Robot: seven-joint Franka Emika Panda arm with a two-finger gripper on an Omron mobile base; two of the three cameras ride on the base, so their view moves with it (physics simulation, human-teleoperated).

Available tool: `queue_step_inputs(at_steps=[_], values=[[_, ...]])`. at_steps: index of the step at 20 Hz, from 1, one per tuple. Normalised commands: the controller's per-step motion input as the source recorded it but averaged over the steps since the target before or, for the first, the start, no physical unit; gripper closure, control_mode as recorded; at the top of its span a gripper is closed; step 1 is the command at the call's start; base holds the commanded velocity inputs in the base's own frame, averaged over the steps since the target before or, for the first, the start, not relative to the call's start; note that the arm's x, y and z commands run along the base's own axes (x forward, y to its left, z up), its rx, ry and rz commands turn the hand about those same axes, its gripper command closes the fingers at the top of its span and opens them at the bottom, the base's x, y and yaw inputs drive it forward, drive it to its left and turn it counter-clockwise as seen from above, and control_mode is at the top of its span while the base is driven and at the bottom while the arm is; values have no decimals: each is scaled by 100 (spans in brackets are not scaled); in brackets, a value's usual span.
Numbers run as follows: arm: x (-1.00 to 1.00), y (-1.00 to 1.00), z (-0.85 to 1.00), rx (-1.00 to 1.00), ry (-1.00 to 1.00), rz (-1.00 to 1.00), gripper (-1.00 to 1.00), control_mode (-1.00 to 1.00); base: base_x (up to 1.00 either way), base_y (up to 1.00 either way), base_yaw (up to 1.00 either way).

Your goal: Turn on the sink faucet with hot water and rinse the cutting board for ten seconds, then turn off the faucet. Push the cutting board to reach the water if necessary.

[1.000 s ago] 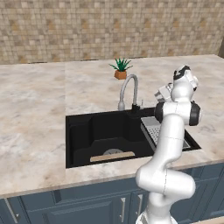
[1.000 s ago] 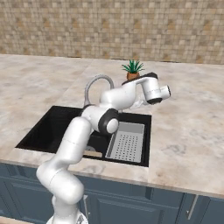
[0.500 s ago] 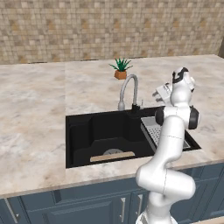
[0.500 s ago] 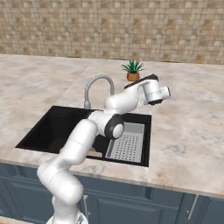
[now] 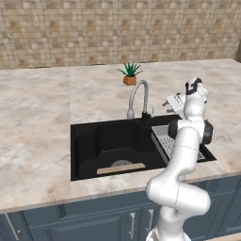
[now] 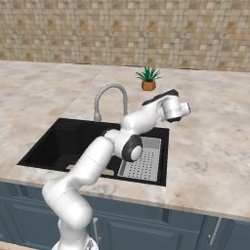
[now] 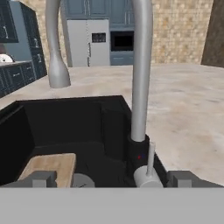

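Silver-grey arched sink faucet (image 7: 141, 74) above matte black sink (image 5: 89, 141), flat tan cutting board (image 7: 51, 166) inside; tool (image 7: 111, 178) released.

A kitchen: sink (image 5: 89, 141), marble counter (image 5: 37, 108), tiled wall (image 5: 94, 28).

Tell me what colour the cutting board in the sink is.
Light tan wood; the cutting board shows best in the hand view.

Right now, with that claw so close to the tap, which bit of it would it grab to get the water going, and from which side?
Probably the small handle at the sink faucet base. It is a thin upright stick beside the thick spout, so the open claw, already level with it, could straddle it from the drain tray side.
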Motion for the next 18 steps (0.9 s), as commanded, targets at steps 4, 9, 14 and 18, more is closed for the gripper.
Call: queue_step_inputs(at_steps=[4,9,14,18], values=[[10,0,-8,15,0,0,-100,-100,0,0,0],[18,0,-1,13,0,0,-100,-100,0,0,0],[21,0,-2,5,0,0,-100,-100,0,0,0],[21,0,-8,0,0,0,-100,-100,0,0,0]])
